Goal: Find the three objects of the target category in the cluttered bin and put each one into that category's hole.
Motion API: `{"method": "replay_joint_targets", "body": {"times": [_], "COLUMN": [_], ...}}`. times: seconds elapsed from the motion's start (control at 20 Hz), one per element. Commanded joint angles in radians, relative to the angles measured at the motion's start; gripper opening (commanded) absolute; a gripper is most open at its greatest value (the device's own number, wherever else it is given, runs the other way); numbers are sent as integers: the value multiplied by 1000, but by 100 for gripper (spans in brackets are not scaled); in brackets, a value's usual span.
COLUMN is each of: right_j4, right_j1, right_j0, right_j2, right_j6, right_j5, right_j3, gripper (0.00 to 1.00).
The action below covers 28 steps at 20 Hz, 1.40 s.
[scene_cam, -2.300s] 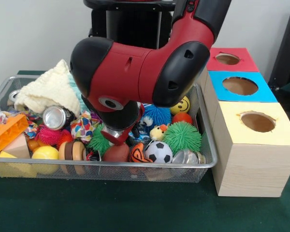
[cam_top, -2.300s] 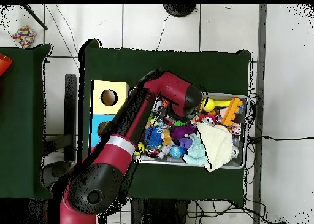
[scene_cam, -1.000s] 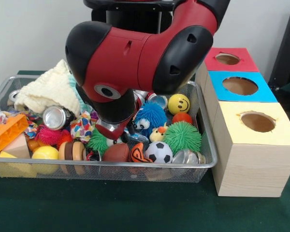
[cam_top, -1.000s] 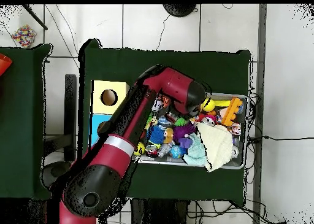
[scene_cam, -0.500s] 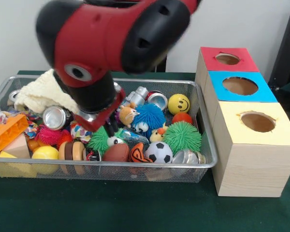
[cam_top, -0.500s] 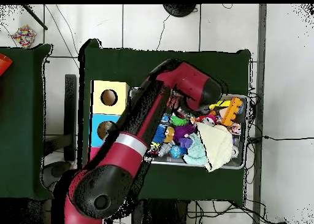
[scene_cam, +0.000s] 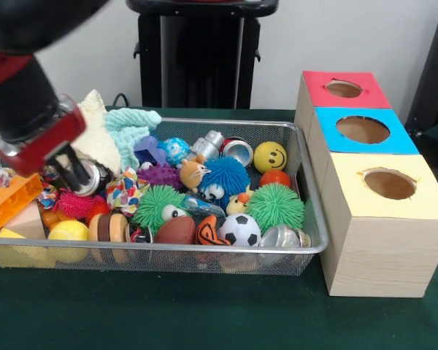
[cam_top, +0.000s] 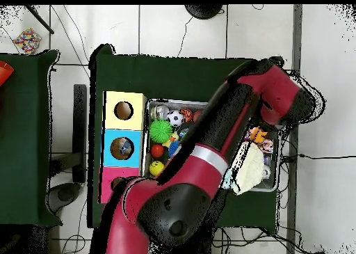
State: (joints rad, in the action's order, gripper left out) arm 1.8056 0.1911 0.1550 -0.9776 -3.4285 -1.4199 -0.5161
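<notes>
A wire bin [scene_cam: 204, 250] holds a jumble of toys: a yellow smiley ball [scene_cam: 270, 157], a soccer ball [scene_cam: 239, 229], a brown football [scene_cam: 177, 230], green spiky balls [scene_cam: 276, 205], a blue furry toy [scene_cam: 226, 176] and silver cans [scene_cam: 237, 151]. To the right stand three boxes with round holes, red [scene_cam: 343, 89], blue [scene_cam: 362, 129] and yellow [scene_cam: 389, 184]. My gripper [scene_cam: 71, 173] hangs over the bin's left end, just above a silver can [scene_cam: 96, 177]. It is open, and nothing is between its fingers. In the overhead view the arm [cam_top: 281, 101] covers the gripper.
A cream knitted cloth [scene_cam: 95, 135] and a teal cloth [scene_cam: 131, 125] lie at the bin's back left. An orange block [scene_cam: 11, 200] leans at the left end. In the overhead view the arm crosses most of the bin; a green spiky ball [cam_top: 161, 131] shows beside the boxes [cam_top: 124, 110].
The arm has lifted out of the bin's middle and swung to its left end in the front view, uncovering the toys there. Nothing came away with the gripper.
</notes>
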Motion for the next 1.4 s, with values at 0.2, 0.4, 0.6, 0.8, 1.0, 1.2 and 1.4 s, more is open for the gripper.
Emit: {"method": "replay_joint_targets", "body": {"times": [0.2, 0.4, 0.6, 0.8, 1.0, 1.2, 1.4], "right_j4": [-7, -16, -34, -33, -29, -24, -6], "right_j1": [47, 56, 57, 68, 81, 95, 114], "right_j0": [6, -40, -84, -121, -150, -179, -200], "right_j2": [81, 64, 50, 32, 16, 3, -10], "right_j6": [85, 41, -8, -69, -117, -150, -159], "right_j5": [-94, -22, 63, 98, 121, 149, 140], "right_j3": [105, 74, 37, 23, 15, 5, -5], "gripper": [0, 0, 0, 0, 0, 0, 0]}}
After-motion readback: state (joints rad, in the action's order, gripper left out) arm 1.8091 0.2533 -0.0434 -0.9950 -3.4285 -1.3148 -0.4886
